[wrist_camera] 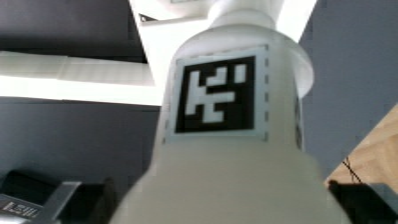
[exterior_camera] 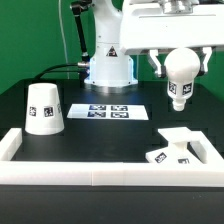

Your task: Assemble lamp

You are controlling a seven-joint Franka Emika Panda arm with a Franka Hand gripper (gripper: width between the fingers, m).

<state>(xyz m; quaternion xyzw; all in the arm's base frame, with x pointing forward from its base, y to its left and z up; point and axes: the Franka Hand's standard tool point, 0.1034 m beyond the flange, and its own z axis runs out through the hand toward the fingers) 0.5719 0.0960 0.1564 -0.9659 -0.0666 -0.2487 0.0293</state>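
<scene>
- The exterior view was evenly and fairly brightly lit, apparently from overhead; the white shade (exterior_camera: 44,108) and the border frame (exterior_camera: 100,172) sat near washed-out against the black bench (exterior_camera: 110,135).
- Shadows there were soft and weak, swallowed by the dark bench top.
- That picture was coarse: the squares on the marker board (exterior_camera: 108,110) read only as smudged blocks.
- In the wrist view the bulb (wrist_camera: 222,150) filled the picture at close range and was out of focus, its tag (wrist_camera: 222,95) soft-edged.
- A pale band (wrist_camera: 63,75) behind it glared to plain white, while the bulb's lower part fell into grey shade.
</scene>
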